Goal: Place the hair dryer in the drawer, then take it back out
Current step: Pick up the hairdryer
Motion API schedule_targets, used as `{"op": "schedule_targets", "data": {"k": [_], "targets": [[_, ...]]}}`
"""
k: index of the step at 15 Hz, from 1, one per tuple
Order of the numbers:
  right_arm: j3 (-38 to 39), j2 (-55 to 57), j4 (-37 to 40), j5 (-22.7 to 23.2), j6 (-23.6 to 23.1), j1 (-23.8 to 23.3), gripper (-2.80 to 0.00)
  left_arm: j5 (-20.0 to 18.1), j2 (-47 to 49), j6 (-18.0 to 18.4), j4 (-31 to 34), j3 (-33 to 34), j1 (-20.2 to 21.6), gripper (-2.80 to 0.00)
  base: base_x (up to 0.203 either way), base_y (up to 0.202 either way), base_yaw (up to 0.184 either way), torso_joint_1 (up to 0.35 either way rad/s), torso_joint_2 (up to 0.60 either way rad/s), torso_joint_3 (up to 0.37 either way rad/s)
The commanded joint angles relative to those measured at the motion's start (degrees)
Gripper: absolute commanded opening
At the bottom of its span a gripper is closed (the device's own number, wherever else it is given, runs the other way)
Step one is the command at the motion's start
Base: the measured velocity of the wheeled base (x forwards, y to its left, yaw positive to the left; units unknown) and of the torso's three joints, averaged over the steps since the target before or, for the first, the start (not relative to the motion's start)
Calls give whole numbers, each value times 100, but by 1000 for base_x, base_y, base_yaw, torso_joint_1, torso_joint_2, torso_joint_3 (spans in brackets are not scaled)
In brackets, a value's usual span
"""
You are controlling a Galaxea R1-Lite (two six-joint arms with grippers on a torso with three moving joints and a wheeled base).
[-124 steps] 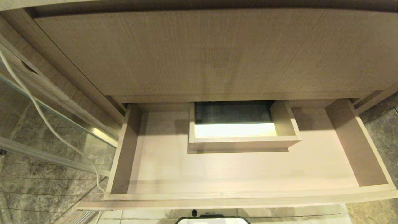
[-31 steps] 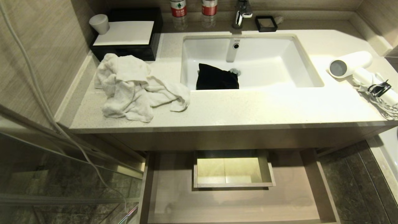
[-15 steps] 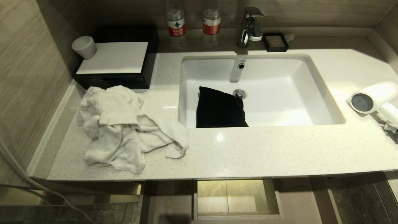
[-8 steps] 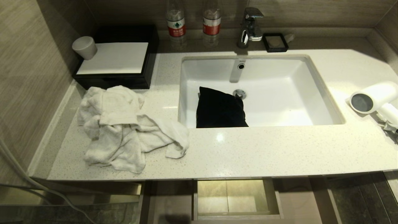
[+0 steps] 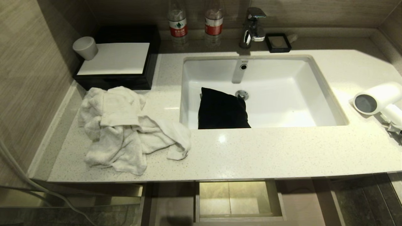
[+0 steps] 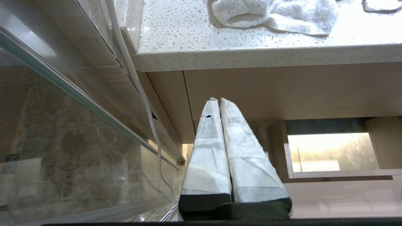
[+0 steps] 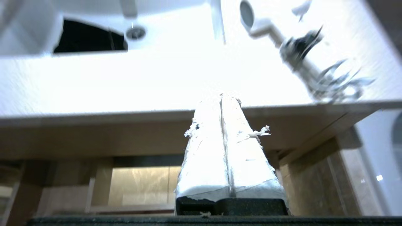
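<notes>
The white hair dryer (image 5: pixel 375 98) lies on the right end of the countertop (image 5: pixel 267 153), grey round end toward the sink, handle and cord running off the view's edge. In the right wrist view the hair dryer (image 7: pixel 256 22) lies beyond and to one side of my right gripper (image 7: pixel 221 95), which is shut and empty, level with the counter's front edge. The drawer (image 5: pixel 301 204) stands pulled out below the counter, its boxed cutout (image 5: pixel 235 201) in the middle. My left gripper (image 6: pixel 219 99) is shut, empty, below the counter near the drawer (image 6: pixel 345 197). Neither arm shows in the head view.
A crumpled white towel (image 5: pixel 125 131) lies on the counter's left part. A black pouch (image 5: pixel 221 110) sits in the sink (image 5: pixel 282 69). At the back stand a black box (image 5: pixel 116 59), a cup (image 5: pixel 84 47), two bottles (image 5: pixel 177 23), a faucet (image 5: pixel 252 26) and a soap dish (image 5: pixel 278 42). A glass wall (image 6: pixel 62 141) is at the left.
The head camera rose from the open drawer to the countertop. Over the last second nothing in the head view has shifted.
</notes>
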Motion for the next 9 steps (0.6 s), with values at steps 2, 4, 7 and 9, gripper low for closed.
{"op": "schedule_targets", "data": {"k": [2,4,7,9], "targets": [[-1901,1732,1166,2,27,-1,-280,0,0,0,-1,9,0,-280,0,0,0,0,0,0],[-2781,2870,1549,-61,33,-11,-280,0,-7,0,-1,7,0,-280,0,0,0,0,0,0],[-4345,4351,2850,-569,-87,41,-280,0,0,0,-1,0,0,-280,0,0,0,0,0,0],[-4959,5140,3568,-1239,-143,43,-280,0,0,0,-1,9,0,-280,0,0,0,0,0,0]]}}
